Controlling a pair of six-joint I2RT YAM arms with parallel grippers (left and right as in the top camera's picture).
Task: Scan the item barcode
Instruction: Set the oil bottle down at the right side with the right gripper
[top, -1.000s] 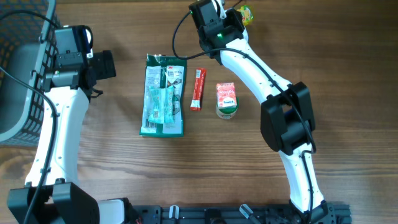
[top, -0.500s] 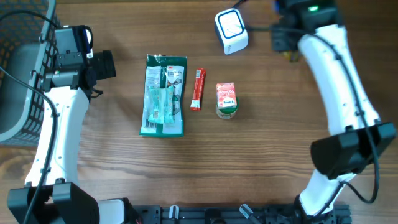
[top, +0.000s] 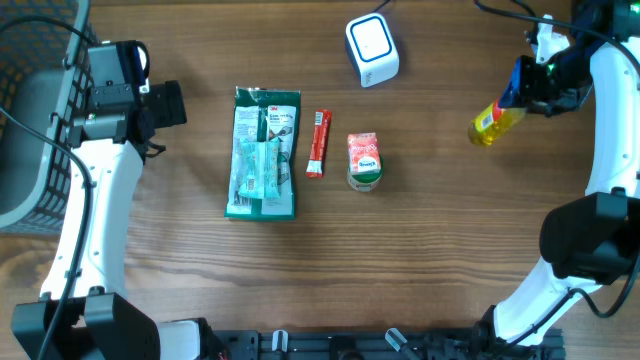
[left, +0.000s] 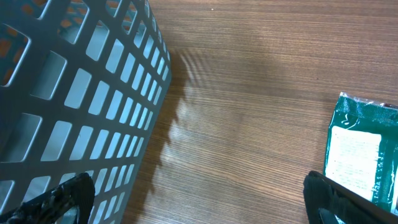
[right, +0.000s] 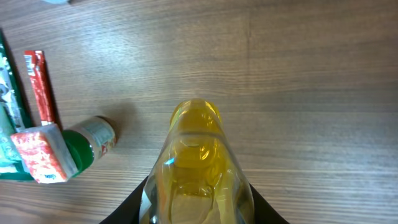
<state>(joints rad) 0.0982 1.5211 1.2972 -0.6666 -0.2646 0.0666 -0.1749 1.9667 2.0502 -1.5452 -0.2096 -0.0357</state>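
Note:
My right gripper is shut on a clear bottle of yellow liquid and holds it above the table at the right side. In the right wrist view the bottle fills the space between the black fingers of the gripper. A white barcode label shows on it in the overhead view. The white scanner box stands at the back centre, left of the bottle. My left gripper is open and holds nothing, hovering beside the basket. Its fingers spread wide over bare wood in the left wrist view.
A green packet, a red stick sachet and a small green-lidded jar with a pink packet on top lie mid-table. A grey mesh basket stands at the far left, its wall close to the left gripper.
The right arm has swung from the back centre over the scanner out to the right and toward the front, carrying the yellow bottle. The scanner is now uncovered. The left arm has not moved.

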